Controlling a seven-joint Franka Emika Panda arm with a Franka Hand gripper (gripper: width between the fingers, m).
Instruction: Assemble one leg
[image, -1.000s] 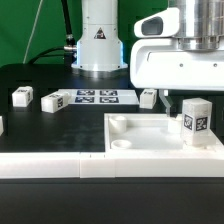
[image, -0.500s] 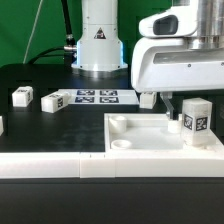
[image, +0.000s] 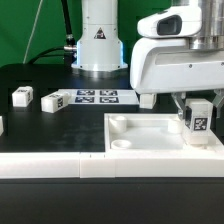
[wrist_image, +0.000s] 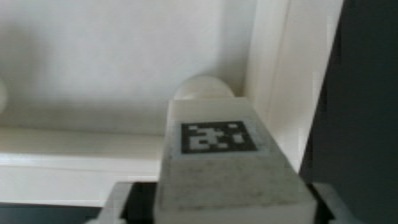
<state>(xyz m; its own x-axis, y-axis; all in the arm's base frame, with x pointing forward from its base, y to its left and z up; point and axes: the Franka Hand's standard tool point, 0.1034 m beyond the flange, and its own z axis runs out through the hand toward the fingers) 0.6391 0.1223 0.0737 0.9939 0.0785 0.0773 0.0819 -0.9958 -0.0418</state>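
Between the closed fingers (wrist_image: 134, 208) the leg (image: 198, 122) is clamped, long axis upright, hanging below the gripper (image: 195, 105); beneath its lower end lies a corner of the white tray (image: 140, 117), contact not determinable.

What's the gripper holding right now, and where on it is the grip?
The gripper holds the leg by its upper end, with its fingers clamped on two opposite sides above the tag.
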